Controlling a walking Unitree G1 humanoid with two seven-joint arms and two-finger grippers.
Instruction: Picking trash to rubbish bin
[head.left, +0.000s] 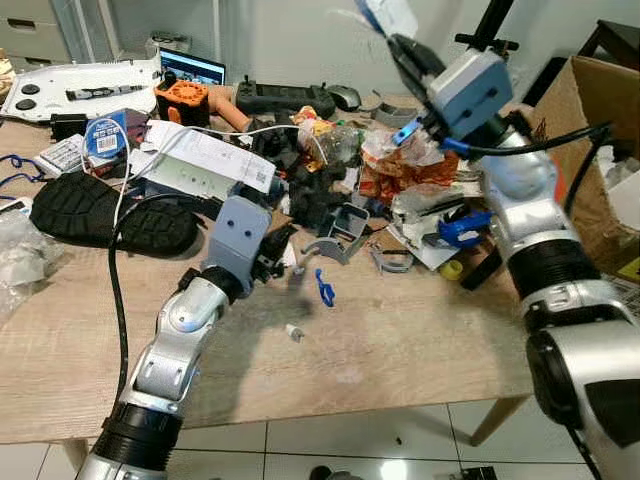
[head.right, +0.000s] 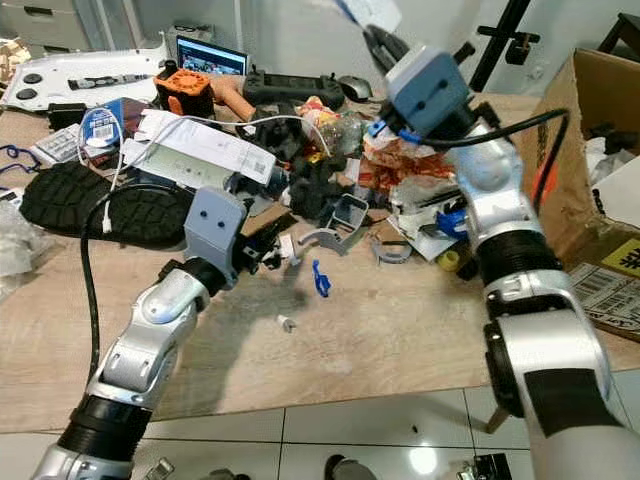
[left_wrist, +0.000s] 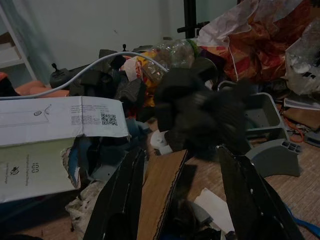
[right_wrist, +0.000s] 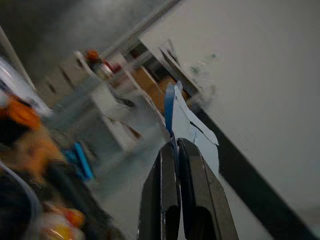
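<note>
Wooden table (head.left: 400, 350) covered in clutter, robot standing at its near edge. Right gripper (head.left: 392, 38) raised high above the back of the table, fingers pinched closed on a white-and-blue scrap (head.left: 390, 14); the right wrist view shows the scrap (right_wrist: 187, 122) clamped between the two black fingers (right_wrist: 161, 195), sticking out past the tips. Left gripper (head.left: 278, 250) low at the near edge of the pile, fingers spread apart, holding nothing; left wrist view shows its fingers (left_wrist: 122, 200) either side of a brown cardboard piece (left_wrist: 160, 190) with a dark blurred lump (left_wrist: 200, 117) just beyond. Cardboard box (head.left: 600, 150) stands at the right end of the table, open top, white stuff inside; the scrap is up in the air, left of that box, not in it. Trash pile in the table's middle: orange crinkled wrapper (head.left: 400, 170), black plastic bits (head.left: 310, 190), grey bracket (head.left: 330, 245), blue clip (head.left: 325, 288) lying alone on bare wood, small white cap (head.left: 294, 332) nearer the edge. White paper box (head.left: 200, 160) left of the pile, black shoe sole (head.left: 110, 215) beside it, white cable (head.left: 125, 190) draped across both. Laptop (head.left: 192, 68) and black controller (head.left: 285, 97) at the back, orange part (head.left: 182, 100) in front of the laptop. White tile floor (head.left: 350, 440) below.
</note>
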